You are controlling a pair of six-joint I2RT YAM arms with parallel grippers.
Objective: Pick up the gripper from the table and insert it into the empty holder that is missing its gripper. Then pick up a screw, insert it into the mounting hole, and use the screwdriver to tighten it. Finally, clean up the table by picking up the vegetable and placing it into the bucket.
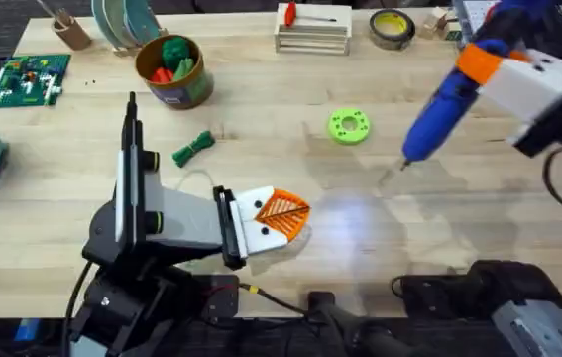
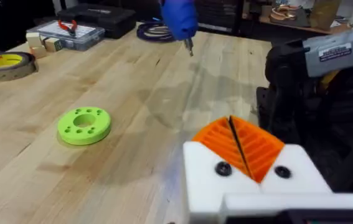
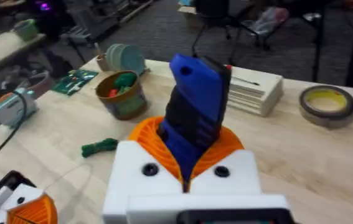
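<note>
Screwdriver [image 1: 441,111]: one chunky blue pen-shaped body with a thin metal bit, clamped in the right gripper [image 1: 484,69] above the worktop's right side. Left gripper [image 1: 279,218], pads pressed together, rests near the front edge.

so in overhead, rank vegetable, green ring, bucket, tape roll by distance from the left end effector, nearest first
1. vegetable: just beyond the left end effector, toward the left.
2. green ring: beyond it, toward the right.
3. bucket: far, left of centre.
4. tape roll: far edge, right.
</note>
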